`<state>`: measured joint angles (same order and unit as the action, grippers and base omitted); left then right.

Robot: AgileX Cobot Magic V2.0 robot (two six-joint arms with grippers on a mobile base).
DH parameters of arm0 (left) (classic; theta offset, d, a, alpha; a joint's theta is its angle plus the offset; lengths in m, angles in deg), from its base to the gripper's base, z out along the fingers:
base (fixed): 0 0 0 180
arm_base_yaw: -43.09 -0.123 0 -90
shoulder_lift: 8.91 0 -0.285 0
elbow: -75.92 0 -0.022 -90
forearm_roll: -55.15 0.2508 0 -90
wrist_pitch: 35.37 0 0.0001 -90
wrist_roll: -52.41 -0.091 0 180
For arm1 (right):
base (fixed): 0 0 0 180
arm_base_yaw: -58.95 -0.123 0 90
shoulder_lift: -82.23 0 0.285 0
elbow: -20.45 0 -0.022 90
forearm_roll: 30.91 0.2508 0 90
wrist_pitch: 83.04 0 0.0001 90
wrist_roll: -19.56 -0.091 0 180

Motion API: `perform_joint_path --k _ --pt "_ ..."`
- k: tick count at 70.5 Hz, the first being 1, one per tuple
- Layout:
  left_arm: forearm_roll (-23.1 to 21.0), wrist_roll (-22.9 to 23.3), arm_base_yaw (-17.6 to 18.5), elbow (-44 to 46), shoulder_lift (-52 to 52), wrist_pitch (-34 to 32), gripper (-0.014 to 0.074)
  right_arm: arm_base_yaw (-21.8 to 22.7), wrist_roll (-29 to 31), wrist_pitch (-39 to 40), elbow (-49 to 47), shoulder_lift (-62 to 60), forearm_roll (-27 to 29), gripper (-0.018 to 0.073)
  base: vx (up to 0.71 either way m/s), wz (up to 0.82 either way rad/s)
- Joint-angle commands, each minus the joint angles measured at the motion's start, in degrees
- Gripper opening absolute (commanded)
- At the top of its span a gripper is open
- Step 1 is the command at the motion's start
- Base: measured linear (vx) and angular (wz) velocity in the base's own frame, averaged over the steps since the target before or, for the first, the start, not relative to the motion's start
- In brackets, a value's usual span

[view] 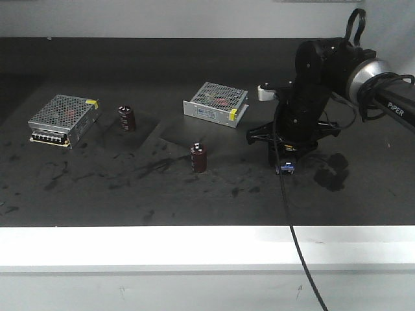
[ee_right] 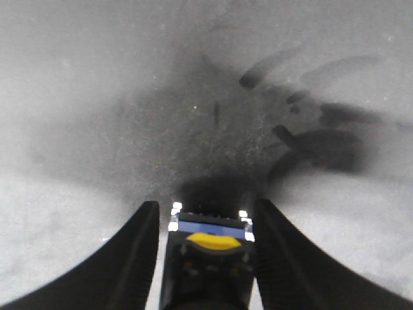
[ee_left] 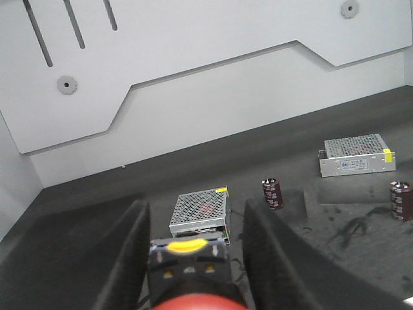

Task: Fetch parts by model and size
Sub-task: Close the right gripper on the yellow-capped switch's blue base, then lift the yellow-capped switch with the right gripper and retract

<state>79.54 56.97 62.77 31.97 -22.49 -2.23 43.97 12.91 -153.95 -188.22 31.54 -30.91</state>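
Between the fingers (ee_left: 126, 258) of my left gripper (ee_left: 197, 205) sits a red-capped push-button switch (ee_left: 188, 258), held up above the table, red cap toward the camera and a yellow tab on its black body. The left gripper does not show in the front view. My right gripper (view: 285, 162) points down at the table's right side, shut on a second switch (ee_right: 208, 248). That switch's blue base (view: 286, 170) is at the dark tabletop. Its black body carries a yellow tab, and its cap is hidden.
Two silver perforated power supply boxes (view: 65, 120) (view: 216, 102) and two dark capacitors (view: 127, 118) (view: 200, 157) stand on the black table (view: 130, 194). A black cable (view: 292, 233) hangs over the white front edge. A grey wall closes the back.
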Motion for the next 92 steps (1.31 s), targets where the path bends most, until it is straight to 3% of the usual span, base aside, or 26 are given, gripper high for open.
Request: perform_joint_path --k 1,64,92 --pt "0.7 0.1 0.2 1.4 -1.2 -4.0 -0.0008 0.1 1.0 -1.6 -0.4 -5.0 0.0 -0.0008 0.00 0.00" --pt "0.7 0.1 0.2 1.4 -1.2 -3.1 -0.0008 0.2 3.5 41.9 49.8 -53.4 -0.6 -0.0005 0.00 0.00" --pt "0.6 0.1 0.2 1.4 -1.2 -2.5 -0.0008 0.2 9.8 52.2 65.4 -75.2 -0.6 -0.0005 0.00 0.00"
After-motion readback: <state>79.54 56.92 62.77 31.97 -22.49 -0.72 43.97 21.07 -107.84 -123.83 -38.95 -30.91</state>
